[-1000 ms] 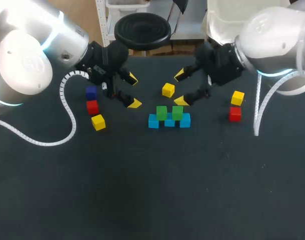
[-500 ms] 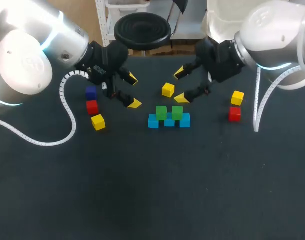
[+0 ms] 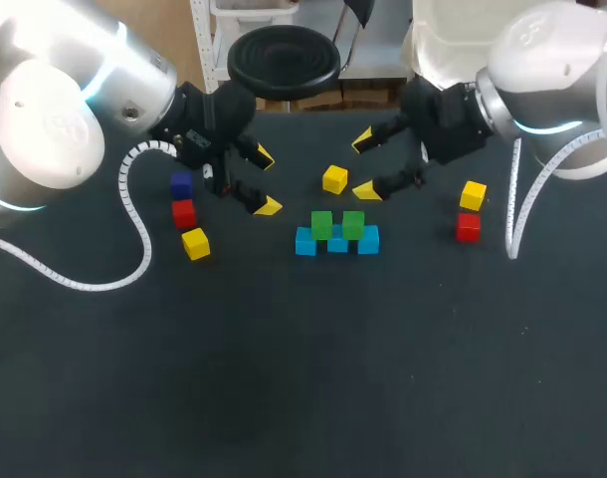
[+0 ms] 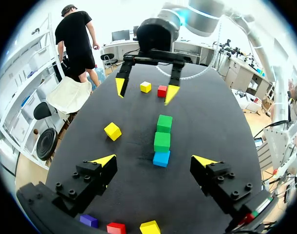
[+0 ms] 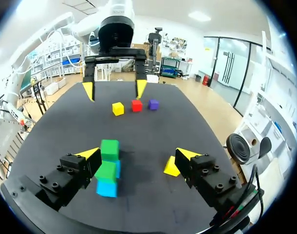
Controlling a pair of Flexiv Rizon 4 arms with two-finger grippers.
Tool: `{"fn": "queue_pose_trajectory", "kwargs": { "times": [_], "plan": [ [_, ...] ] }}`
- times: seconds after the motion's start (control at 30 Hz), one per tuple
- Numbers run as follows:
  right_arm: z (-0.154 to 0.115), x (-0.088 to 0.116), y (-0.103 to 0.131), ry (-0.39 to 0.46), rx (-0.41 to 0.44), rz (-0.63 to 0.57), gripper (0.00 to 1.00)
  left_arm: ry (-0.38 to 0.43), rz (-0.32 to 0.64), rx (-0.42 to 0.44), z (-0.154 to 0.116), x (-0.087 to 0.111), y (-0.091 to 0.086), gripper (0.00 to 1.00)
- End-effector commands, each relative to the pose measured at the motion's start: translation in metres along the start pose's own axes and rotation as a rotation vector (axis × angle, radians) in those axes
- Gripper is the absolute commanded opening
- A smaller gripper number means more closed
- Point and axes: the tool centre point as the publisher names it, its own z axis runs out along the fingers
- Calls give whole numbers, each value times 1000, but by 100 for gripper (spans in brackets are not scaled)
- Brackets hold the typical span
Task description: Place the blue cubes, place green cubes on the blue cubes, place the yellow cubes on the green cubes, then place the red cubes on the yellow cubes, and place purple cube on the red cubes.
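black tabletop, with lab clutter beyond it that i leave aside. my right gripper hangs near the far edge, just right of the middle, fingers spread wide with nothing between them. just off its tips, toward the left edge, sits a yellow cube. in the right wrist view that cube lies low and off-centre, close by one finger and partly hidden behind it, not midway in the gap. i judge it the next one to take, and the right arm is plainly the nearer. the gap wants centring on the cube before any descent.

toward the near edge from there, the blue cubes form a row parallel to that edge, with two green cubes on top and nothing yellow on them yet.

my left gripper, left of the middle, is likewise spread and empty. toward the left edge lie a purple cube, a red cube and a second yellow cube; toward the right edge, a third yellow cube and a second red cube.
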Motion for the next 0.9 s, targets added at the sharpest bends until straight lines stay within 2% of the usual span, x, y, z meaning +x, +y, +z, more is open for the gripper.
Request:
{"fn": "queue_pose_trajectory", "kwargs": {
  "times": [0.03, 0.27, 0.73, 0.9],
  "plan": [
    [11, 7, -30, -59, -48, -7, 100, -6, 4, -1, 0, 2, 0, 100],
    [33, 8, -49, -53, -69, 28, 100, -6, 4, -1, 0, 2, 0, 100],
    [48, 23, -39, 3, -2, 116, 100, -6, 4, -1, 0, 2, 0, 100],
    [48, 27, -37, -18, 31, 141, 100, -6, 4, -1, 0, 2, 0, 100]
  ]
}}
